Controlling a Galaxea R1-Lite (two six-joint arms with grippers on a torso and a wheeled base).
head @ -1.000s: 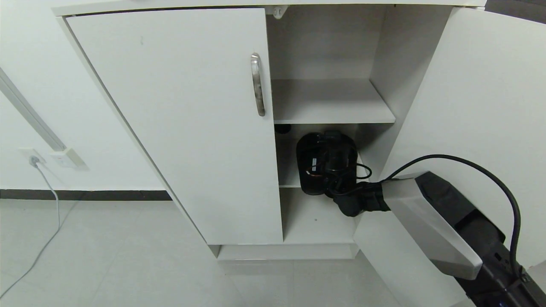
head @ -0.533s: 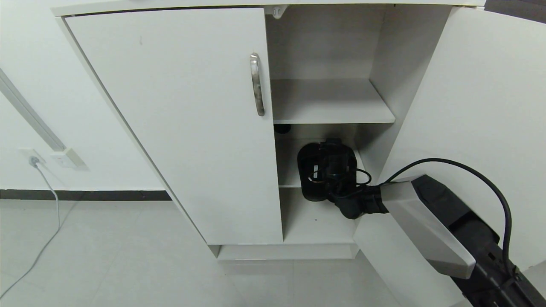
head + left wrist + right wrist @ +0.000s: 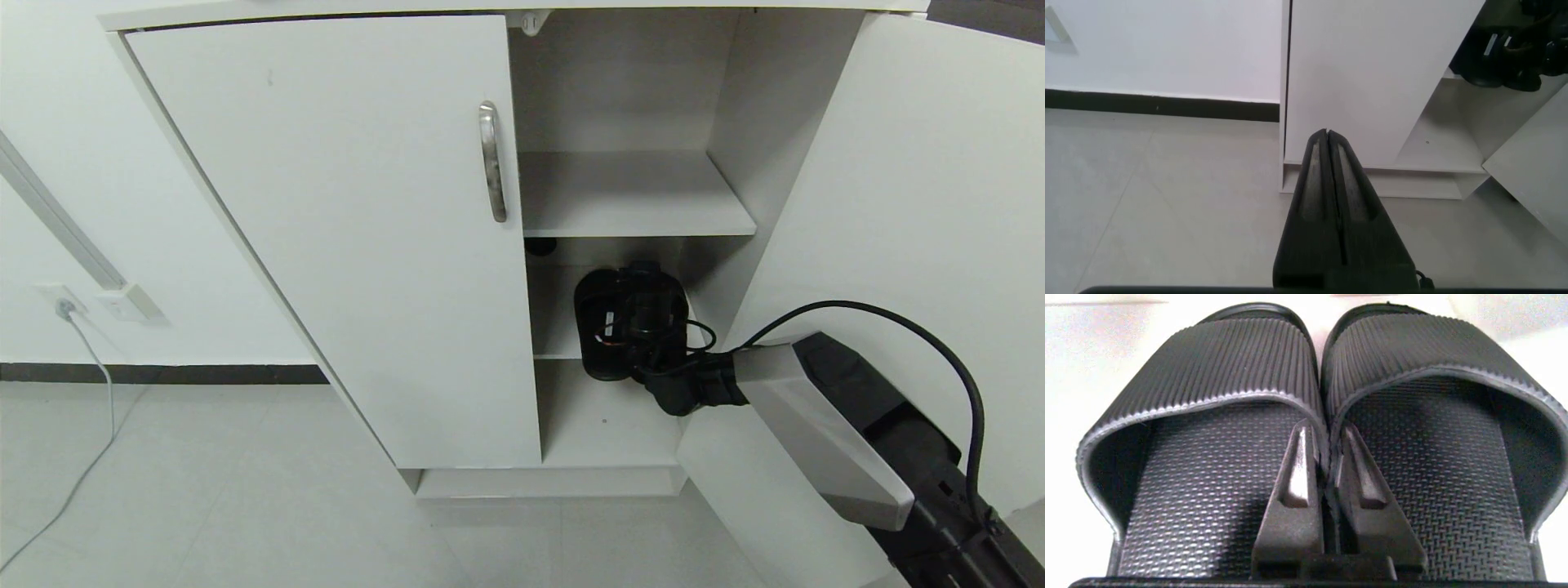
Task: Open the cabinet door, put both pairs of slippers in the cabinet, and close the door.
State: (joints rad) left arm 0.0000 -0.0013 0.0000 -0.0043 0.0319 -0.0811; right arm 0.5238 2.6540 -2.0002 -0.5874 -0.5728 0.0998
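A pair of black ribbed slippers [image 3: 629, 322] hangs side by side at the front of the cabinet's middle shelf [image 3: 553, 331], toes pointing inward. My right gripper [image 3: 1325, 469] is shut on the slippers [image 3: 1233, 400], pinching their two inner strap edges together. The right cabinet door [image 3: 914, 245] stands wide open beside that arm. The left door [image 3: 351, 229], with a metal handle [image 3: 491, 162], is closed. My left gripper [image 3: 1327, 143] is shut with nothing in it, low over the floor in front of the closed door. The slippers [image 3: 1498, 61] lie beyond it.
The upper shelf [image 3: 629, 196] and the cabinet bottom [image 3: 604, 425] are bare. A small dark shape [image 3: 540, 245] sits at the back under the upper shelf. A wall socket with a grey cable [image 3: 64, 309] is far left, above grey floor tiles [image 3: 245, 506].
The right arm has lowered the slippers a little at the middle shelf and nudged them slightly to the right. The doors have not moved.
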